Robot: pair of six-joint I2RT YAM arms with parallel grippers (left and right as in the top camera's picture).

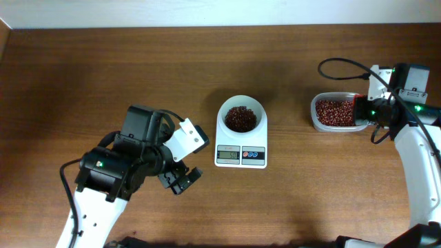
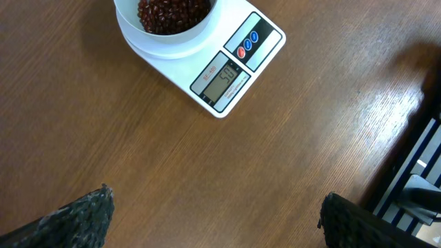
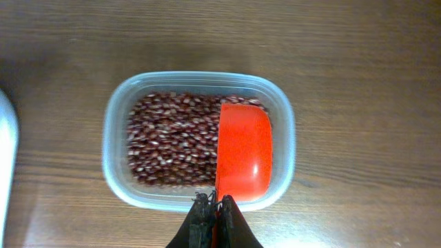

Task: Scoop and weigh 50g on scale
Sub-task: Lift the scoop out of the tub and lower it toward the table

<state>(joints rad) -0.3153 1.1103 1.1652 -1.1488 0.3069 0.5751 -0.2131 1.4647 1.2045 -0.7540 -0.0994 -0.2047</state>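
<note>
Scale at mid-table, long axis running front to back, display end nearest the arms, bowl of beans on the far end. Left gripper spread wide and empty, left of it; right gripper pinched shut on the orange scoop above the tub.

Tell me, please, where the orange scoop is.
In the right wrist view, the scoop is over the bean tub's right half, held by the right gripper; overhead, that tub lies right of the scale.

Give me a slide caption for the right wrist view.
Right gripper shut on orange scoop, its cup over the clear tub of beans.
</note>
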